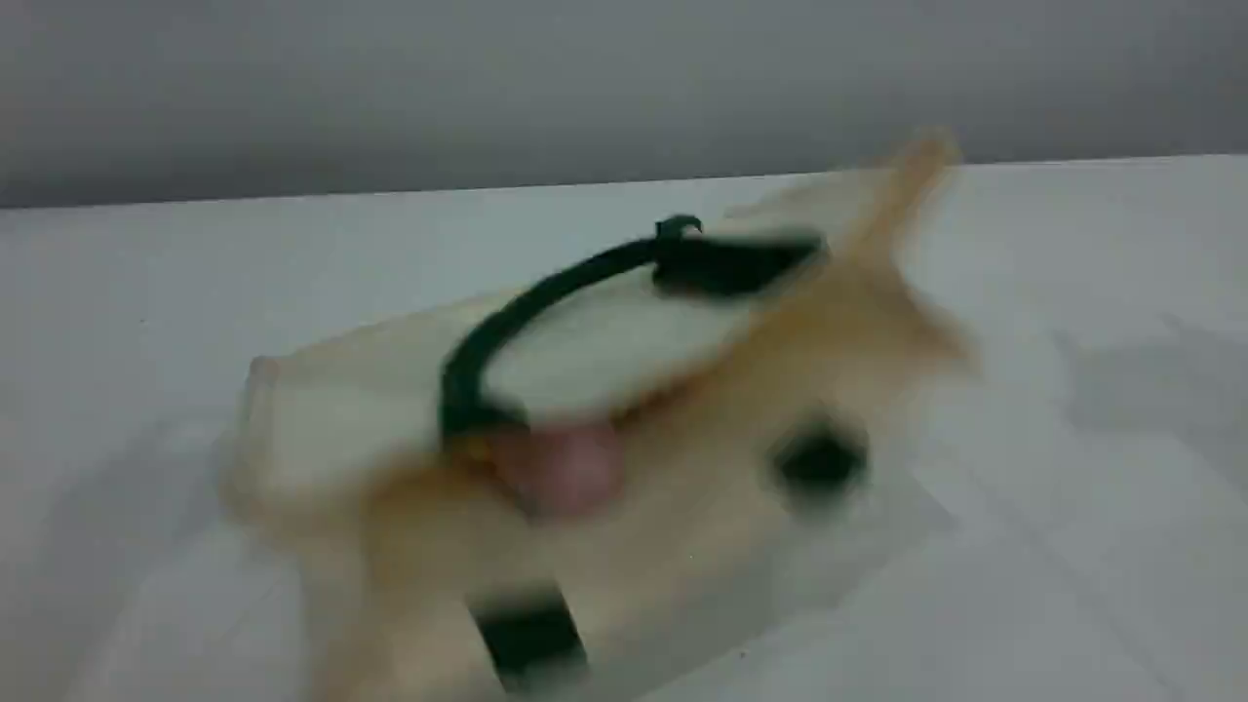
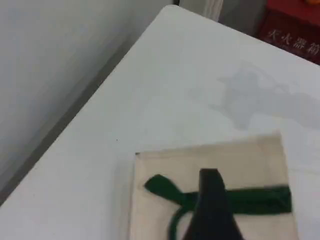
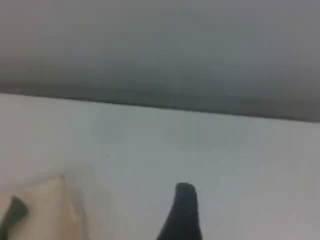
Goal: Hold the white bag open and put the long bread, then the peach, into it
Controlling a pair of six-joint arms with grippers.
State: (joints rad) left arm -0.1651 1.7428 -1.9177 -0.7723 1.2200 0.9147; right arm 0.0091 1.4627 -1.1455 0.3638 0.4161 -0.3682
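Canvas of the white bag [image 1: 331,419] looks soft and light, apt to slump; its green strap [image 1: 463,375] or rim seems the best hold. It lies mid-way across the desk [image 1: 1072,292], blurred. A pink smear at its mouth is probably the peach [image 1: 565,468]; the long bread is not discernible. Right claw [image 3: 184,210] is spread; left claw [image 2: 212,205], above the bag: cannot tell.

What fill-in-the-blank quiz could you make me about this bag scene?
The white bag has handles coloured dark ____.
The pink fruit showing at the bag's opening is a ____.
The bag rests on a white ____.
Missing words: green; peach; table.
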